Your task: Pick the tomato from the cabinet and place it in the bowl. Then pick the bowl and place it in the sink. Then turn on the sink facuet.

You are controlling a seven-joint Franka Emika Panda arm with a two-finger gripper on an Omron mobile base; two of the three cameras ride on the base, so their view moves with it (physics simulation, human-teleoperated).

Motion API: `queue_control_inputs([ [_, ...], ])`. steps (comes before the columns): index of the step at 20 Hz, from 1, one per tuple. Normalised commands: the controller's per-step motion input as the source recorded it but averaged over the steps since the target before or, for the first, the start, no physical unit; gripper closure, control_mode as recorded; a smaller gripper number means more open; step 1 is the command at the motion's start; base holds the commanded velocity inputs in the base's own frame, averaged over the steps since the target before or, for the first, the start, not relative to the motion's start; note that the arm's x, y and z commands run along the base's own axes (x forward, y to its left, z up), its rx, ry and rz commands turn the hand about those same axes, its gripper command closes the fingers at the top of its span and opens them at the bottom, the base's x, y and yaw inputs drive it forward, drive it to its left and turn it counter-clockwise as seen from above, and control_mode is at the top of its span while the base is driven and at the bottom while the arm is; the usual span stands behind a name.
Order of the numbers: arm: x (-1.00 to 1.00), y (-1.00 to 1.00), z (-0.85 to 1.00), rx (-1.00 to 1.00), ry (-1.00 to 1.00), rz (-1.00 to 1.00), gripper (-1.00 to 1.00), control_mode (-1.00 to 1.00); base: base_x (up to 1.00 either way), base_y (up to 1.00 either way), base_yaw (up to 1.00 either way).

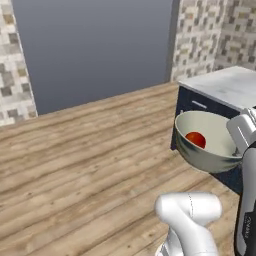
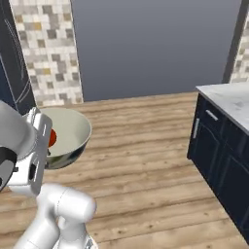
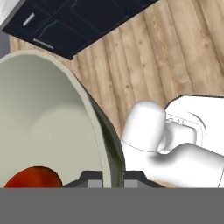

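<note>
One step of three looks done: the tomato [image 1: 195,139] lies inside the bowl [image 1: 212,159], and the bowl hangs in the air above the wood floor [image 1: 85,165], tilted, with the gripper [image 3: 112,180] clamped on its rim, one fingertip on each side of the wall. The carry to the sink appears to be in hand. A marble counter [image 1: 227,86] over navy doors [image 2: 221,165] stands to the right; next the bowl needs swinging that way, kept level enough that the tomato stays in.
</note>
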Motion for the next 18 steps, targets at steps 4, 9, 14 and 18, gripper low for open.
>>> queue_control_inputs([
  [4,0.0,0.0,0.0,0.0,0.0,0.0,1.0,1.0,0.0,-0.1,-0.68],
  [9,0.0,0.0,0.0,0.0,0.0,0.0,1.0,1.0,0.0,-0.19,-0.66],
  [14,0.0,0.0,0.0,0.0,0.0,0.0,1.0,1.0,0.09,-0.29,-0.62],
  [18,0.0,0.0,0.0,0.0,0.0,0.0,1.0,1.0,0.19,-0.21,-0.61],
])
